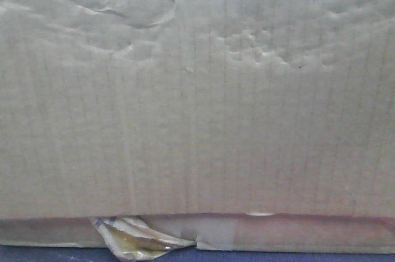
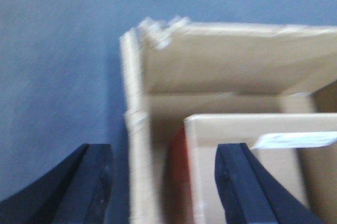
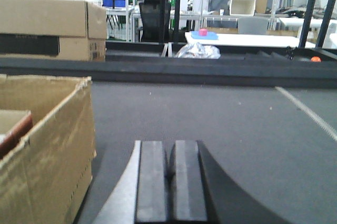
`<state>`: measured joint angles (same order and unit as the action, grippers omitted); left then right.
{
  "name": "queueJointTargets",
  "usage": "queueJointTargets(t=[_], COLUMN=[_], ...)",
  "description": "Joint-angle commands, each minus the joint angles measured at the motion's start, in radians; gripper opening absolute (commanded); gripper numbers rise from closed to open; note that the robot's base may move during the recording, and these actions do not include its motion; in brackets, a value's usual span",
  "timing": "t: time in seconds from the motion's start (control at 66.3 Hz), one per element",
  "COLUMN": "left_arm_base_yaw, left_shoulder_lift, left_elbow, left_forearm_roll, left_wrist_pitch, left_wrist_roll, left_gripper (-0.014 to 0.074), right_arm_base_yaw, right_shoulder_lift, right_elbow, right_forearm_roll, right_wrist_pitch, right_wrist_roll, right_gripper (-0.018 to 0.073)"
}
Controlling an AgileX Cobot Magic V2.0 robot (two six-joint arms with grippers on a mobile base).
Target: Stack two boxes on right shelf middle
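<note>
A: While a dented tan box [image 1: 197, 108] is filling the front view, a yellowish tape scrap [image 1: 133, 242] curling at its lower edge, how are your pincers standing?

B: My left pincer [image 2: 164, 153] is hanging wide apart, straddling the left wall of an open box [image 2: 138, 129] that is holding a smaller carton [image 2: 253, 124]. My right pincer [image 3: 169, 153] is hovering over the grey surface [image 3: 221, 113] with its fingers pressed together, gripping nothing, the open box just to its left.
</note>
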<state>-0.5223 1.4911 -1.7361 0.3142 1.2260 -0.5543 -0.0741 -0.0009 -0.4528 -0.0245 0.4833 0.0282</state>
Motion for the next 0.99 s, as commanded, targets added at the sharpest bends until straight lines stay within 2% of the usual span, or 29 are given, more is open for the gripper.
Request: queueJointTargets(t=[0.0,0.09,0.196,0.512,0.573,0.663,0.754,0.98], left_arm_base_yaw=[0.019,0.023,0.023,0.028,0.028,0.03,0.029,0.029], left_shoulder_lift=[-0.008,-0.008,-0.008,-0.008,-0.008,-0.008,-0.008,-0.008], left_elbow=[0.041,0.083,0.123,0.219,0.228,0.233,0.233,0.233], left_forearm_roll=[-0.021,-0.031,-0.046,-0.058,-0.033,-0.016,-0.039,-0.072], left_wrist_pitch=[-0.005,-0.005,-0.005,-0.005,-0.005,-0.005,-0.005,-0.005], left_wrist_roll=[0.005,0.005,0.005,0.006,0.006,0.006,0.006,0.006], left_gripper=[0.033,0.033,0.033,0.033,0.033,0.033,0.033,0.033], right_arm_base_yaw=[-0.005,-0.005,-0.005,-0.005,-0.005,-0.005,-0.003,-0.011], right_shoulder_lift=[0.001,0.001,0.001,0.001,0.001,0.001,0.012,0.325], right_elbow=[-0.017,-0.017,-0.017,-0.015,-0.015,-0.018,-0.061,-0.403], right_forearm_roll=[0.011,0.012,0.012,0.012,0.012,0.052,0.107,0.089], right_wrist_pitch=[-0.089,-0.199,-0.245,-0.238,-0.218,-0.128,-0.044,0.27], right_wrist_roll=[-0.002,-0.002,-0.002,-0.002,-0.002,0.003,0.003,-0.028], right_gripper=[-0.0169,-0.0169,-0.0169,-0.0169,-0.0169,-0.0169,-0.0155,-0.0142])
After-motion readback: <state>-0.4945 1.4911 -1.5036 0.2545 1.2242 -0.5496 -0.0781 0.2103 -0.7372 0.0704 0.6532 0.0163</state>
